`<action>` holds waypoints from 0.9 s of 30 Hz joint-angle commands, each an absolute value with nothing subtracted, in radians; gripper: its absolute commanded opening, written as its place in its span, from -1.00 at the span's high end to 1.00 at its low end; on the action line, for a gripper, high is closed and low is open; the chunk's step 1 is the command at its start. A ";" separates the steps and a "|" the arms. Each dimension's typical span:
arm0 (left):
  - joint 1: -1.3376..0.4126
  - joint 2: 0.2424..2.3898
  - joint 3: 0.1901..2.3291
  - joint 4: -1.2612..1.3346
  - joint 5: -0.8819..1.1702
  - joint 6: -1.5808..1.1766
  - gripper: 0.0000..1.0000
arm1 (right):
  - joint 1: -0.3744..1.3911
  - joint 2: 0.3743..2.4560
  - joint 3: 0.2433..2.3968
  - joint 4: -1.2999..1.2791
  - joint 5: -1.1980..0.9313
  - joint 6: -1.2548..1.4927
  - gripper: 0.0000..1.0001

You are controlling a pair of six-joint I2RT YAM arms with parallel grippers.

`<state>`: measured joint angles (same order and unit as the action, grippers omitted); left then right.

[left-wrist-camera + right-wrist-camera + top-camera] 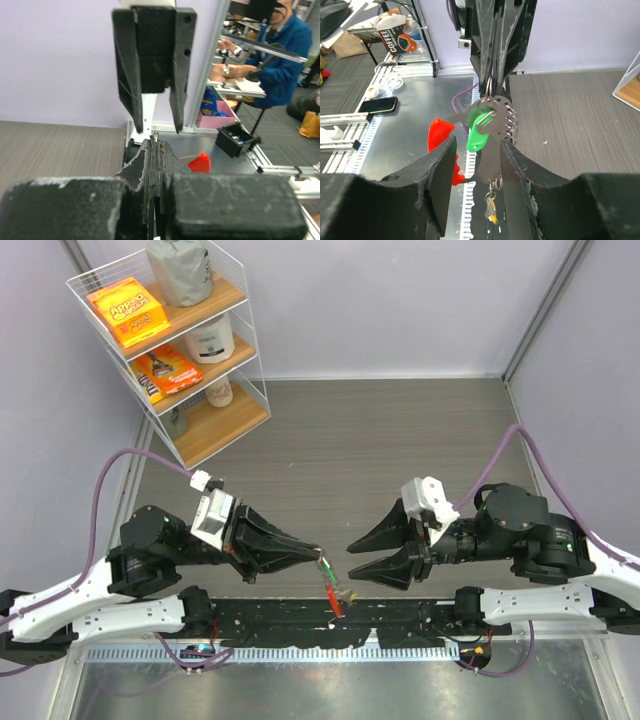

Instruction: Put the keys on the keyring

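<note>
The left gripper (312, 551) is stretched high over the near edge of the table (400, 440). Its tapered black fingers are pointed to the right and pressed flat together on the top of the keyring (441, 137), which is held clear of the surface. Facing it tip to tip, the right gripper (350, 561) is levelled toward the left. Its two wedge-shaped jaws are spread apart with nothing gripped between them, and the hanging bunch is just beside their tips. The fingers of both tools are seen to be matt black, scuffed with pale dust.

From the pinched silvery ring the green key (477, 134) is hung by its glossy plastic head, beside a flat toothed blade (506, 120) of bright metal. The smooth red crescent of the keyring is hung lower and to one side. Beneath, on a short fine chain, the yellow key (491, 209) is dangled, too small for its shape to be made out. The table is surfaced in grey wood-grain, and a metal strip (300, 690) with a brushed finish is laid along its near edge.
</note>
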<state>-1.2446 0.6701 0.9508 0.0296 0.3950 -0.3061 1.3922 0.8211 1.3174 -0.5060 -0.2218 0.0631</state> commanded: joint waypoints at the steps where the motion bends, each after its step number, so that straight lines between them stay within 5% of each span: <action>1: -1.249 0.672 0.951 0.083 0.215 -0.279 1.00 | 1.394 0.805 1.272 -0.442 -0.163 0.087 0.07; 17: -1.249 0.764 0.960 0.058 -0.190 -0.241 1.00 | 1.393 0.696 1.019 -0.318 0.205 0.212 -0.23; 27: -1.249 0.788 0.968 0.066 -0.213 -0.250 1.00 | 1.393 0.703 0.985 -0.268 0.314 0.149 -0.43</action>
